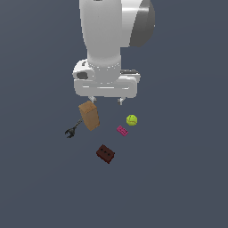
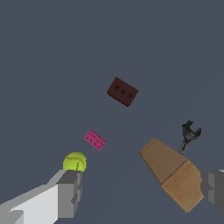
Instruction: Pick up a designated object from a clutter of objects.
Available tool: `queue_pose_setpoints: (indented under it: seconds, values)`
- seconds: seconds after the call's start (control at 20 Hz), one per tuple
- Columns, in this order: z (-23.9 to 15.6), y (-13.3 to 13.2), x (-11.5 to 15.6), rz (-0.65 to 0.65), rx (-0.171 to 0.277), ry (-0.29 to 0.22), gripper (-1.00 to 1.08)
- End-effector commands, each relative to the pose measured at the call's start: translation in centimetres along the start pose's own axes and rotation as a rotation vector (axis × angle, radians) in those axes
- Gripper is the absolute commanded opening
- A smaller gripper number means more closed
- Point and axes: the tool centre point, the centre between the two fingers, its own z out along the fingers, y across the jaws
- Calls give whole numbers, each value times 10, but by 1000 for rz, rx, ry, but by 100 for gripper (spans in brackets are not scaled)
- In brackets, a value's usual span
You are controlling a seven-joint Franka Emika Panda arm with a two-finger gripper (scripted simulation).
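Bare slate-grey floor; spread hand (image 2: 142, 192) hovers between tennis ball (image 2: 75, 161) and unlabelled tan box (image 2: 173, 173).

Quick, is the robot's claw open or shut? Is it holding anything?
Gripper: open, holding nothing; the tennis ball sits free beside one finger.

Glossy white rounded arm, dark grey joint cap, white gripper (image 1: 106, 100) with grey fingertips (image 2: 70, 192).

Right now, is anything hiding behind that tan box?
The black adjustable wrench pokes out behind the tan box; its lower handle is covered. One gripper finger overlaps the box's end. Nothing else shows there.
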Motion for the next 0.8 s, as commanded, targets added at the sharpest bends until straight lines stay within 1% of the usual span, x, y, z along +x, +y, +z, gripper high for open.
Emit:
queue_pose_setpoints:
  seconds: [0.0,0.15,0.45,0.75]
  values:
    - [0,0,0,0,0,0,100]
    - [-2,-3,0,-2,3,3,100]
    - [-11,-16,0,-11,20,16,100]
    - [-11,-16,0,-12,21,16,100]
